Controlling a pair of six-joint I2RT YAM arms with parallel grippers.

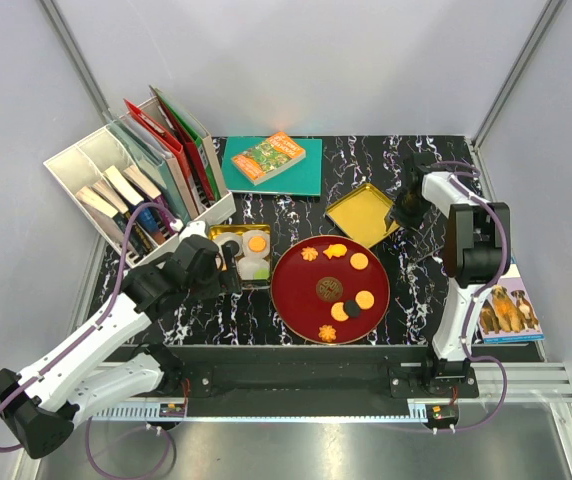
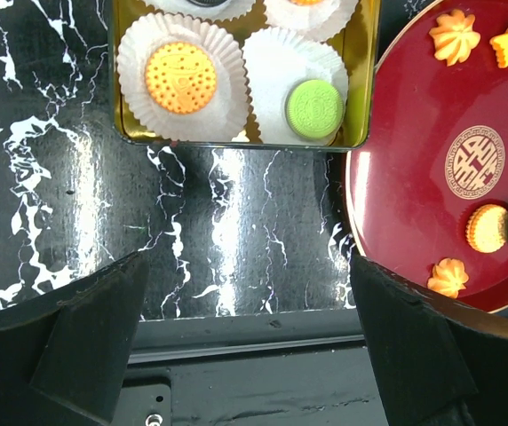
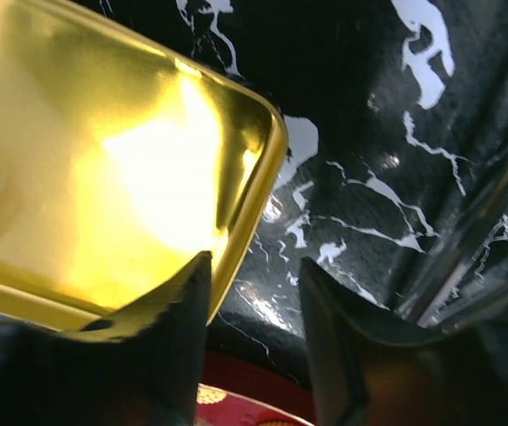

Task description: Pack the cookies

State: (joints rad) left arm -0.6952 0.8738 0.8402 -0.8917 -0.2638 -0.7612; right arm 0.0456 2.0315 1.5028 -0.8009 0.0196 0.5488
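The cookies lie partly on a red round plate (image 1: 296, 290): orange flower shapes (image 1: 309, 254), round orange discs (image 1: 359, 261) and a dark brown disc (image 1: 352, 308). A gold tin (image 1: 239, 232) left of the plate holds white paper cups with an orange cookie (image 2: 179, 78) and a green cookie (image 2: 314, 107). My left gripper (image 1: 224, 268) hangs over the tin's near left side, open and empty (image 2: 245, 328). My right gripper (image 1: 406, 212) is partly open and closing. Its jaws straddle the right rim of the gold lid (image 3: 103, 177), with a gap on the outer side (image 3: 254, 311).
A white file organiser (image 1: 136, 180) with books stands at the back left. A green book on a teal folder (image 1: 271, 163) lies at the back. A dog picture book (image 1: 506, 310) lies at the right edge. The table's front rail (image 2: 254, 355) runs below the left gripper.
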